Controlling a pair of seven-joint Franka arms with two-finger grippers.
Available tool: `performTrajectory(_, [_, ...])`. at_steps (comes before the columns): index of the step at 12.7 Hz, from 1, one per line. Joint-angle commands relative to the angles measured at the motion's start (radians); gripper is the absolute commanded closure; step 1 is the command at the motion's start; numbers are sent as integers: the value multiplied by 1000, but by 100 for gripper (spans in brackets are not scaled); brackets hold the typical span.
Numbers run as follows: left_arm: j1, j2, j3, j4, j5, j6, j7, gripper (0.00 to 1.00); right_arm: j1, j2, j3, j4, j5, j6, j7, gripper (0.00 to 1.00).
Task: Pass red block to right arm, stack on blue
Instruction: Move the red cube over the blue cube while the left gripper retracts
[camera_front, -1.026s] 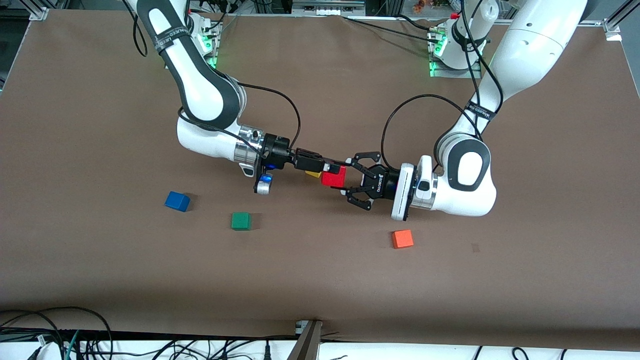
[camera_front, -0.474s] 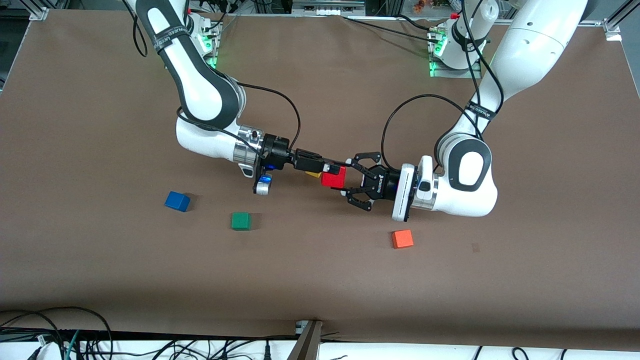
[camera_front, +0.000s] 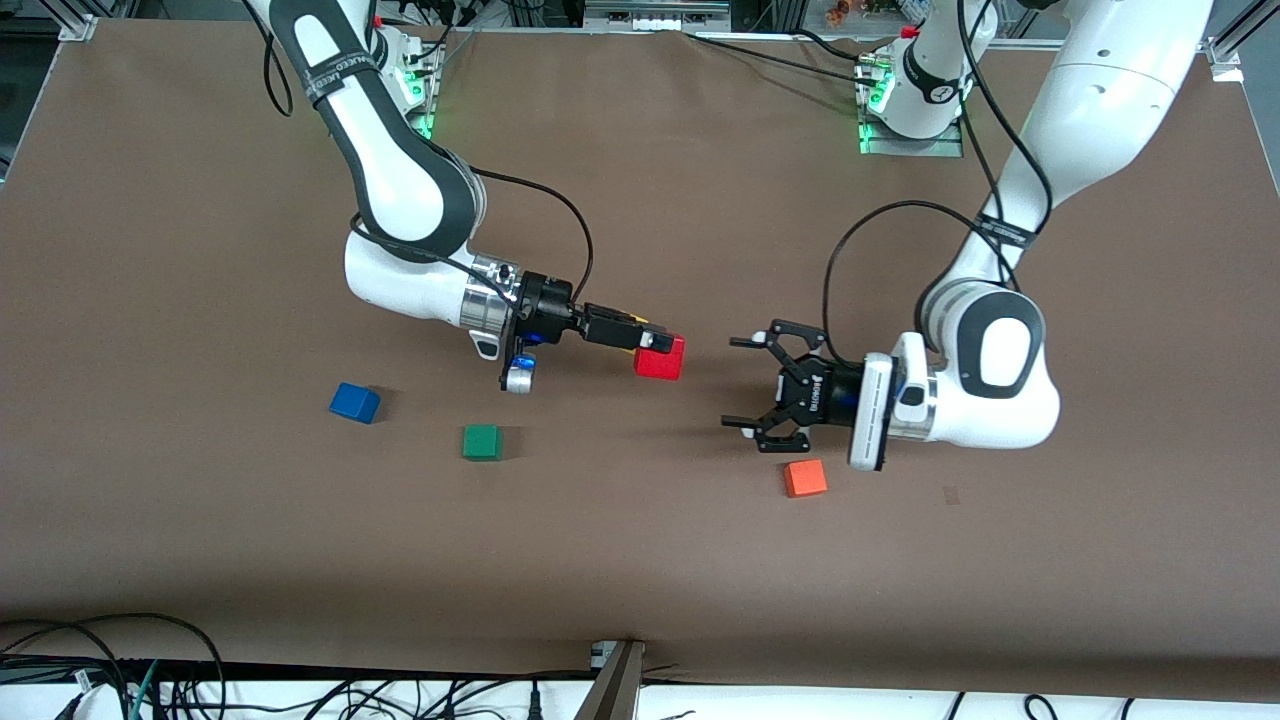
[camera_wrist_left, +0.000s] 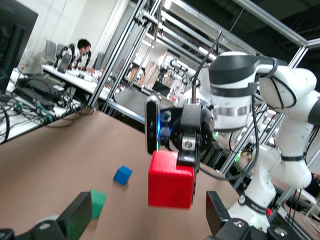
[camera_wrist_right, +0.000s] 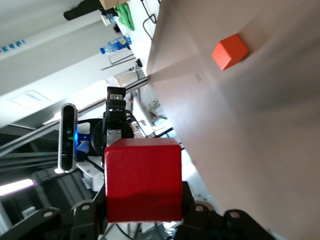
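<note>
Front view: the right hand grips the red block up over the middle of the tabletop. The left hand is wide open, holding nothing, over the orange block. The blue block sits on the tabletop beside the green block, toward the right arm's end.

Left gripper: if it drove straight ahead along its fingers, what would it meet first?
The red block, held in the right gripper. The left gripper, open over the table, points straight at it in the left wrist view, with only air between. Depth is hard to judge.
</note>
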Motion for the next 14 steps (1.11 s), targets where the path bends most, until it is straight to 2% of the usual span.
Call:
performTrajectory(1, [81, -67, 4, -3, 163, -79, -135, 0, -4, -16, -1, -21, -114, 37, 4, 100])
performTrajectory(4, [153, -86, 4, 57, 327, -174, -218, 0, -6, -7, -23, -57, -308, 59, 3, 100])
performTrajectory(7, [200, -121, 4, 80, 465, -231, -328, 0, -4, -4, -79, -122, -538, 58, 3, 100])
performTrajectory(11, [263, -251, 6, 74, 726, -274, -493, 0, -18, -2, -191, -121, -920, 6, 3, 100])
performTrajectory(13, [291, -311, 6, 74, 874, -314, -557, 0, -20, -2, -260, -117, -1205, -40, 1, 100])
performTrajectory(14, [293, -342, 6, 74, 944, -321, -588, 0, -19, -4, -290, -117, -1320, -66, 0, 100])
